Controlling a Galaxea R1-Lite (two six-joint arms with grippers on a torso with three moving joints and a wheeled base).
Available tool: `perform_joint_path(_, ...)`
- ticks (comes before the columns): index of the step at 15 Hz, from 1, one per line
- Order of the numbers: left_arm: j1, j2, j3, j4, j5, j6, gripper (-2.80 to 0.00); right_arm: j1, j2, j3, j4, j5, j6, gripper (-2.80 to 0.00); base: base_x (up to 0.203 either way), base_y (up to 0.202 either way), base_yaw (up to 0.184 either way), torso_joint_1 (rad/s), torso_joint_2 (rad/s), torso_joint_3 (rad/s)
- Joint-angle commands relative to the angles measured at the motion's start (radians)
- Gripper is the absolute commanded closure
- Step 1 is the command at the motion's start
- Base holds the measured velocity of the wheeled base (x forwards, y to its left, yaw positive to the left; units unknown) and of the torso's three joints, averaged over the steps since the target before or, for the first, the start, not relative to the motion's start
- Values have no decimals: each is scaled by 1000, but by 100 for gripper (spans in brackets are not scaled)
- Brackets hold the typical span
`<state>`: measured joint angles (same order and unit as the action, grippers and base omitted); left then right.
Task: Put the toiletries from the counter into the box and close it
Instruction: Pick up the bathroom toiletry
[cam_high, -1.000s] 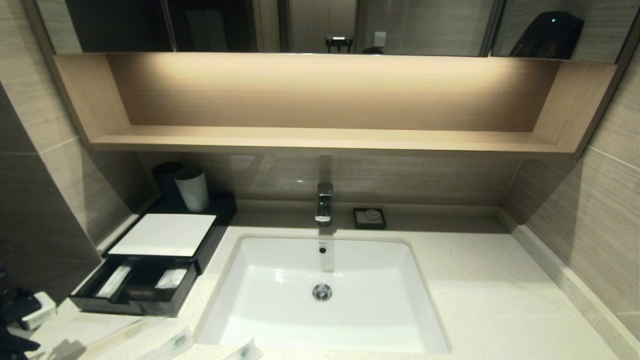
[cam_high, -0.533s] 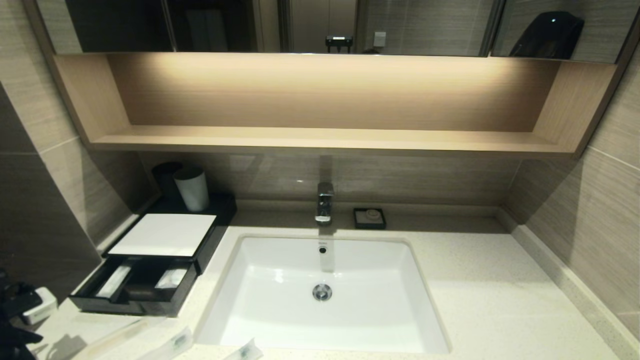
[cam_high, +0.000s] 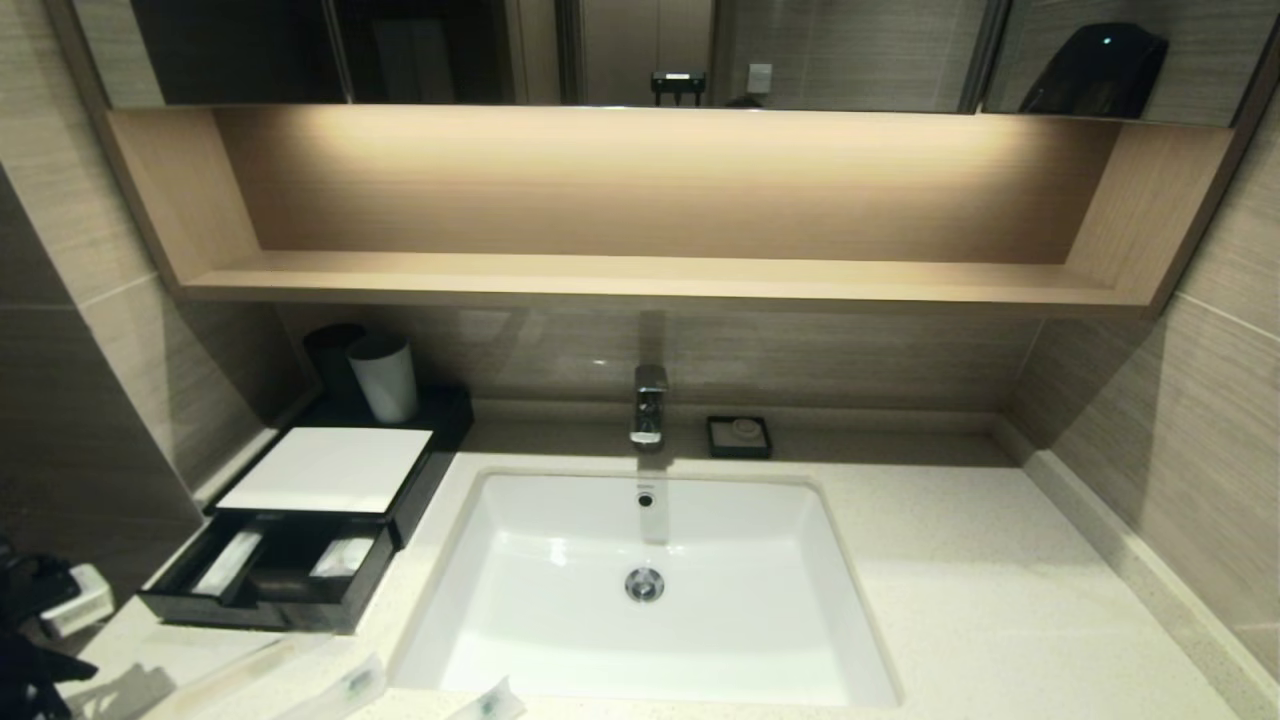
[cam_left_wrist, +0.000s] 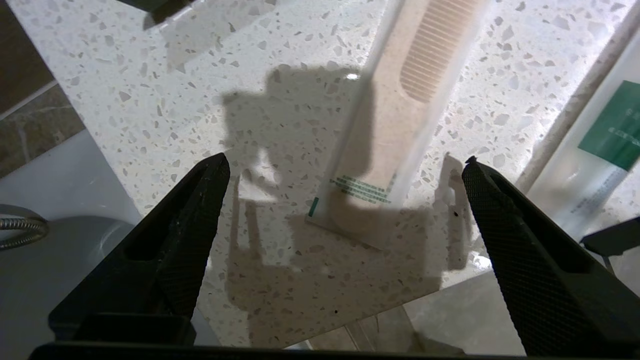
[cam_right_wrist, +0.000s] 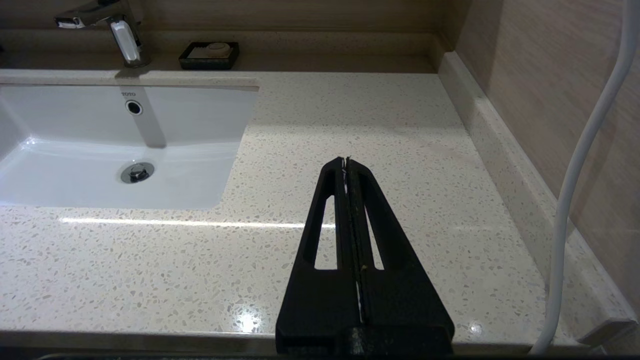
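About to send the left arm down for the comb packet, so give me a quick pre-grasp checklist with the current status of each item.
1. Left gripper open wide: ok.
2. Left gripper empty: ok.
3. Comb packet lying flat on the counter, between the open fingers in the wrist view: ok.
4. Box drawer pulled out, ready to receive: ok.
5. Free slot in the drawer for it: cannot tell.
6. Right gripper shut and parked over bare counter, away from the work: ok.

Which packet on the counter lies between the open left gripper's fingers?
The comb packet; the green-labelled packet lies outside the left gripper.
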<state>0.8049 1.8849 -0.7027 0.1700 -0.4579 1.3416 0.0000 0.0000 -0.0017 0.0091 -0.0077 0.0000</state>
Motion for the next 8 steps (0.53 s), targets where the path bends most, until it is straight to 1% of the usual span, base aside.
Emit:
perform_joint_path(1,0,10,-23,31,-2,34,-280,0,0,0,0,0,0,0,0,0,0,0,0,0)
perform_joint_path(4,0,38,-34,30,-2,63,-280,0,0,0,0,0,0,0,0,0,0,0,0,0)
perform_joint_path(8,0,48,-38,31,-2,67,-280,0,0,0,0,0,0,0,0,0,0,0,0,0)
